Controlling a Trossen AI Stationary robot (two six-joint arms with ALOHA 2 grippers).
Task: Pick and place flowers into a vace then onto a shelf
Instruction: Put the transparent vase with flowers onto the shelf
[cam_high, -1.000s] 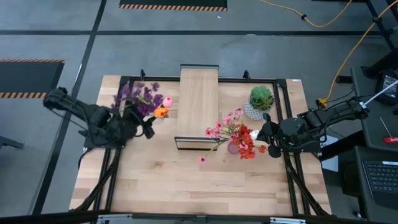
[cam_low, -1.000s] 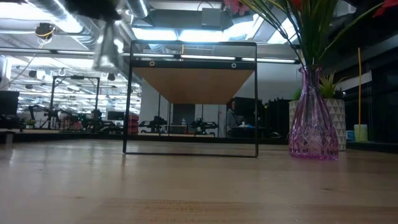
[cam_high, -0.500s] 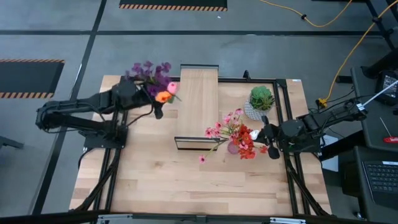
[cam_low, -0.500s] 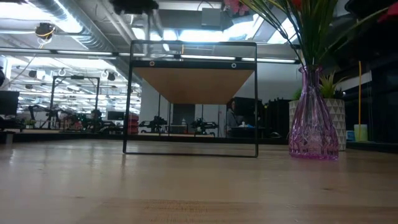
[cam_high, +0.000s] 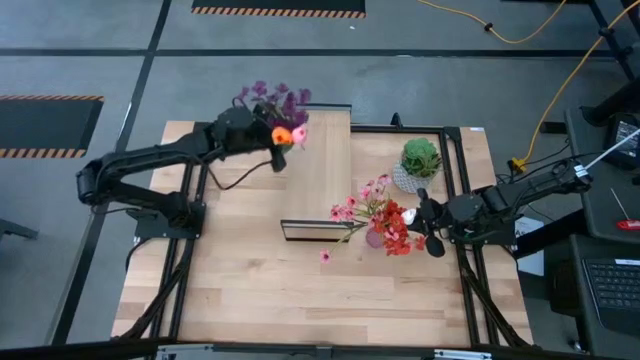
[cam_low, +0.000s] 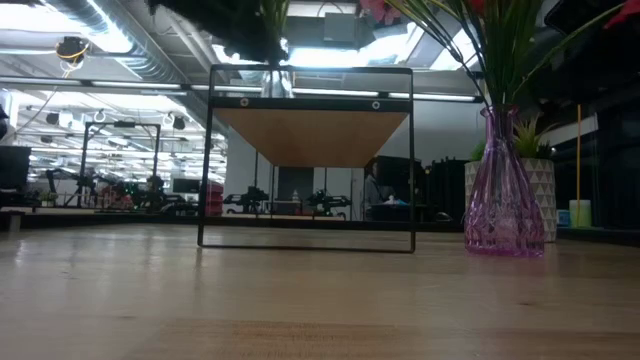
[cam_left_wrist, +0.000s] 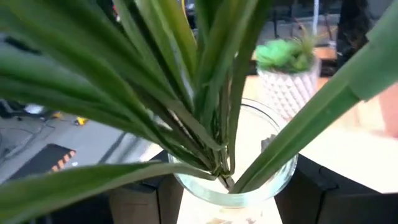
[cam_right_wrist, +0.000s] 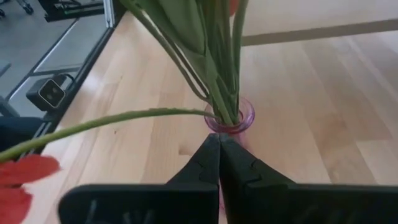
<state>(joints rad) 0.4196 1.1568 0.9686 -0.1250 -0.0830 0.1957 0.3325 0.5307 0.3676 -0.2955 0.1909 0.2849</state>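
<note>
Left side: the left gripper (cam_high: 262, 148) is extended to the far left corner of the shelf (cam_high: 318, 170) and is closed around a clear glass vase (cam_left_wrist: 233, 180), whose rim sits between its dark fingers in the left wrist view. That vase carries purple, orange and pink flowers (cam_high: 275, 110) and is held above shelf-top height; in the low view its base appears just over the near edge of the plank, and contact cannot be confirmed. Judgement: glass is rigid, smooth and breakable, and the long stems make the load top-heavy, so the body of the vase is the correct place to hold, kept upright and lowered gently; the stems are soft and offer no secure purchase. Centre: the shelf is a long light-wood plank on a dark frame with an open end, standing on the desk (cam_high: 300, 290), its top bare. Right of the shelf: a pink glass vase (cam_low: 503, 190), ribbed, narrow at the neck and flared at the base, stands on the desk holding pink and red flowers (cam_high: 385, 220) that splay outward. A green plant in a white pot (cam_high: 418, 165) stands just behind it. Right side: the right gripper (cam_high: 432, 222) is at this vase, fingertips meeting in front of its neck in the right wrist view; it looks closed, and not on the vase. Judgement: this vase remains to be shelved.
</note>
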